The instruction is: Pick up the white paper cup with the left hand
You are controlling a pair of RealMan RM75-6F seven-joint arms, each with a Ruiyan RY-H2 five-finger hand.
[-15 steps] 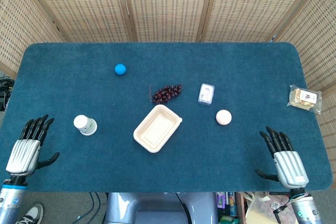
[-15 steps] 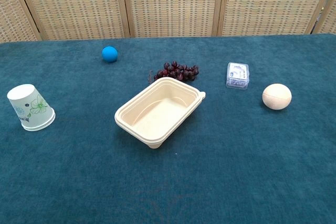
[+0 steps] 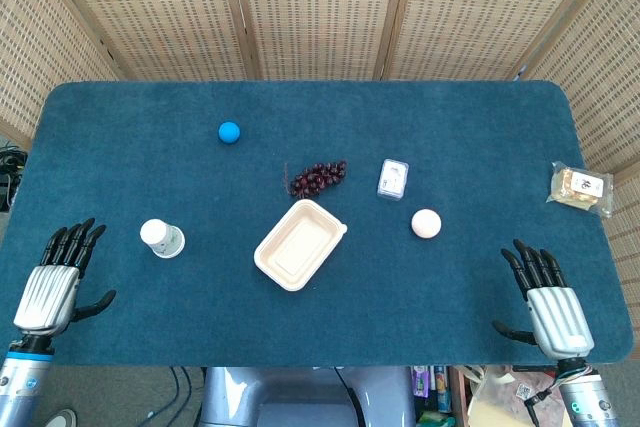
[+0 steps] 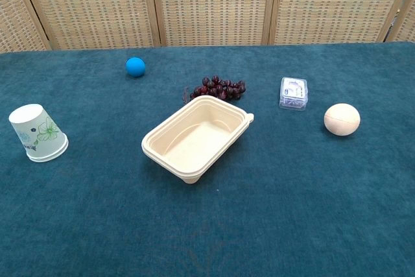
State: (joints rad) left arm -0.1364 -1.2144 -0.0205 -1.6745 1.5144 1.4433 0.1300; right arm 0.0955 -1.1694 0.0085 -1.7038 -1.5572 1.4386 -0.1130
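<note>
- The cup (image 3: 161, 238) stands upside down on the table (image 3: 300, 327), wide rim on the cloth, toward the left side; the chest view (image 4: 37, 132) shows a green flower print on its wall.
- Nothing touches the cup; it sits free on the cloth.
- The left hand (image 3: 52, 284) is near the table's front left corner, left of the cup and a little nearer the robot, clearly apart from it. Its fingers are spread and straight, and it holds nothing.
- The task looks barely begun: the reach, the grasp and the lift are all left to do.
- To take the cup, the left hand would probably need to travel right and slightly forward, then close round the wall.
- The right hand (image 3: 551, 307) lies at the front right corner, fingers also spread, empty, well away from the cup.
- Right of the cup is a tray (image 3: 299, 244), empty, with grapes (image 3: 316, 177) just behind it.
- Further out are a blue ball (image 3: 229, 131), a small clear box (image 3: 393, 178), a pale ball (image 3: 426, 223) and a snack bag (image 3: 580, 188) at the far right edge.
</note>
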